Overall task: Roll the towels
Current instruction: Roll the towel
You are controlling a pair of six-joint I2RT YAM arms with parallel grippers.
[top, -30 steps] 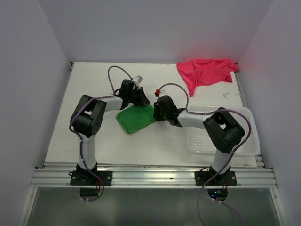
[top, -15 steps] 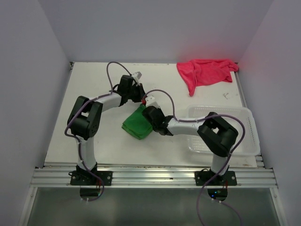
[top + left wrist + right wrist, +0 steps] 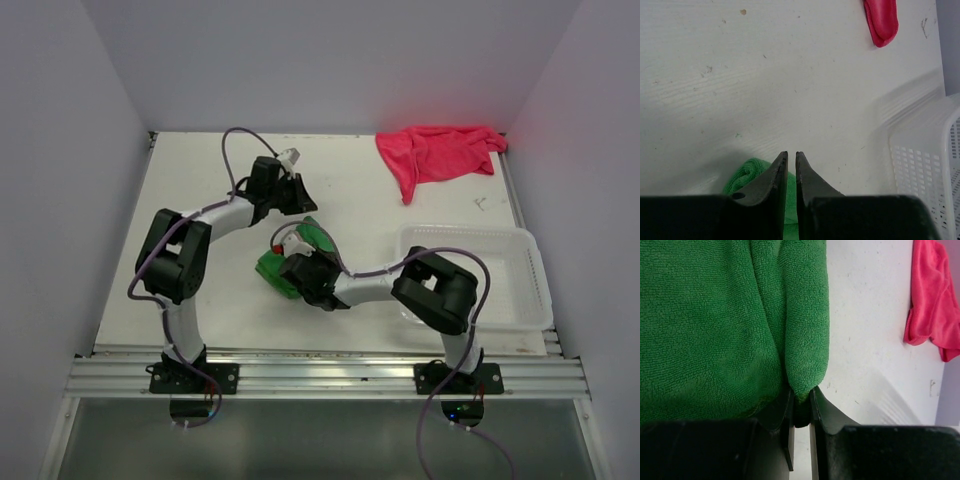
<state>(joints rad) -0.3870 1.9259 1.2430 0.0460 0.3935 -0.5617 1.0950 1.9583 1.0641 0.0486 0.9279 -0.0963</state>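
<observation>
bare table (image 3: 190, 180) fills the overhead frame's left and centre; the mesh basket (image 3: 535, 290) sits lower right. the pink towel (image 3: 435, 150) lies crumpled upper right. at centre, the right gripper (image 3: 801, 401) pinches a fold of the bunched green towel (image 3: 715, 325). the left gripper (image 3: 791, 156), nearly closed and empty, hovers just up-frame.

Left tool (image 3: 791, 154) fingers almost together with a thin empty gap. Green towel (image 3: 747, 172) is partly hidden behind them on the white worktop (image 3: 765, 75). Pink-red towel (image 3: 881, 20) top right, mesh basket (image 3: 920, 170) at right.
</observation>
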